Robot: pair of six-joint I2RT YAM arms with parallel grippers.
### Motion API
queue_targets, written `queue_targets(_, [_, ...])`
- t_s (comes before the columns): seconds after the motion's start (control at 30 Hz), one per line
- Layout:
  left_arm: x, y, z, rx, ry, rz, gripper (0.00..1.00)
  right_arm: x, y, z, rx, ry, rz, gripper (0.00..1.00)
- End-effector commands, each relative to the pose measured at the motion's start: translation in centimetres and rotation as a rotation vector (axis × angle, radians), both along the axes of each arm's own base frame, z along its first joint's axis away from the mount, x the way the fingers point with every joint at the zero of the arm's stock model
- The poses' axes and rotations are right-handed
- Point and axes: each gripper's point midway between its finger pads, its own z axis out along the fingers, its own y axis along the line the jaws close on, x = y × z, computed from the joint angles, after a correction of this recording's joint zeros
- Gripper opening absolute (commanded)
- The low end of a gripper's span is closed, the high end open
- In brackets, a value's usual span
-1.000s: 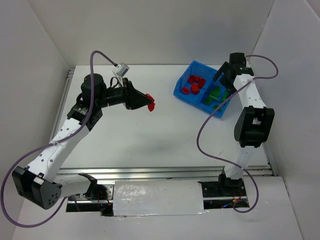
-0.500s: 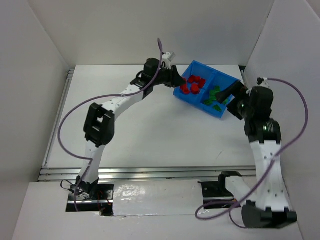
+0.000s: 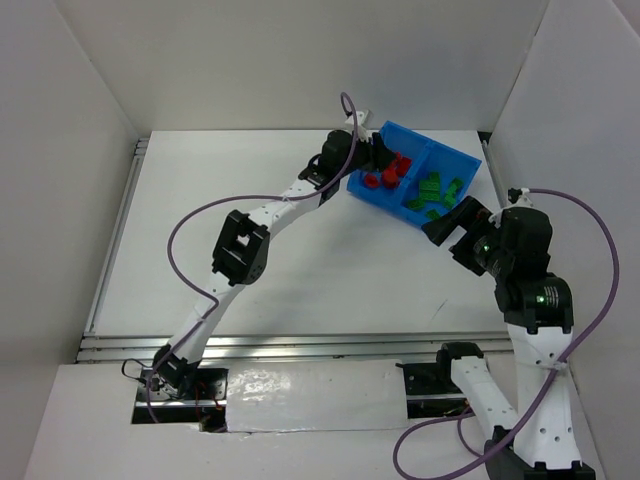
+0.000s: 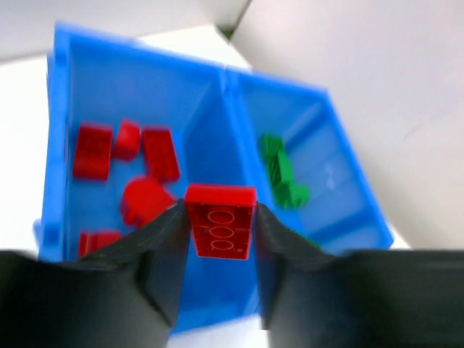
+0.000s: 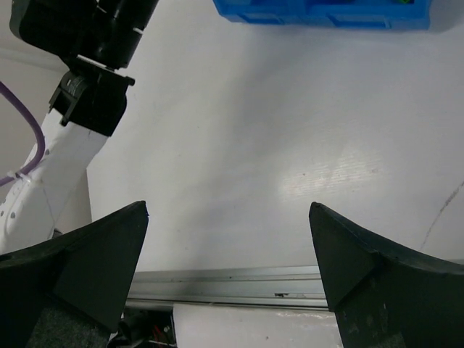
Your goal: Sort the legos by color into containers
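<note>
The left gripper [image 4: 219,212] clamps a small red rectangular plastic brick [image 4: 220,232], long axis along its fingers, above the bright blue plastic bin's red-brick compartment [image 4: 101,94], while the right gripper [image 5: 228,209] hangs spread, empty.

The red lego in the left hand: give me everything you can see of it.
The red lego is a small rectangular brick of glossy plastic, its hollow face toward the wrist camera, showing three round rings in a row. The left hand pinches its long sides between two black fingers; nothing else touches it. It hangs over the blue bin, by the divider, on the side holding the red bricks.
</note>
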Motion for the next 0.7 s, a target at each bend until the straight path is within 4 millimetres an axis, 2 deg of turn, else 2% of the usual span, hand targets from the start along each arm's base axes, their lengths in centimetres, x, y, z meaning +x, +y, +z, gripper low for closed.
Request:
queue_targets(0.0, [1.9,0.1,4.2,-0.088,-0.123,0.105,0.63,-1.4,0.6,1.7,0.011,-0.033,0.030,1.00])
queue_targets(0.07, [2.1,0.0,4.0,-0.091,-0.122,0.116,0.99,-1.5,1.2,2.2,0.005,-0.038,0.064,1.00])
queue_targets(0.2, [1.7,0.0,5.3,-0.100,-0.135,0.107,0.99,-1.1,1.1,2.3,-0.018,-0.040,0.066,1.00])
queue_targets(0.27, [1.5,0.8,7.7,-0.096,-0.168,0.136,1.00,-0.6,0.8,2.0,-0.041,-0.039,0.064,1.00])
queue_targets(0.37, [1.6,3.0,10.8,-0.046,-0.167,0.195,1.00,-0.1,0.6,1.8,-0.105,-0.047,0.091,1.00])
queue_targets(0.4, [2.3,5.0,11.5,-0.037,-0.144,0.262,1.00,0.1,0.3,1.8,-0.132,-0.048,0.090,1.00])
queue_targets(0.43, [1.2,6.6,13.2,-0.006,-0.123,0.272,1.00,0.1,-0.2,2.3,-0.163,-0.050,0.079,1.00])
queue_targets(0.5, [0.3,9.7,14.7,0.090,-0.132,0.369,0.99,0.1,-1.8,2.8,-0.243,-0.056,0.026,1.00])
queue_targets(0.53, [-1.8,11.9,16.6,0.135,-0.134,0.398,1.00,-0.2,-1.9,3.8,-0.261,-0.083,0.022,1.00])
queue_targets(0.6, [-4.2,15.5,16.0,0.248,-0.072,0.465,0.99,-0.7,-2.4,4.9,-0.299,-0.119,0.006,1.00])
queue_targets(0.63, [-6.5,18.7,17.1,0.285,-0.056,0.538,1.00,-1.3,-2.4,5.8,-0.305,-0.149,0.008,1.00])
queue_targets(0.67, [-8.4,21.0,15.9,0.363,0.003,0.572,1.00,-1.6,-2.5,6.2,-0.316,-0.164,0.007,1.00])
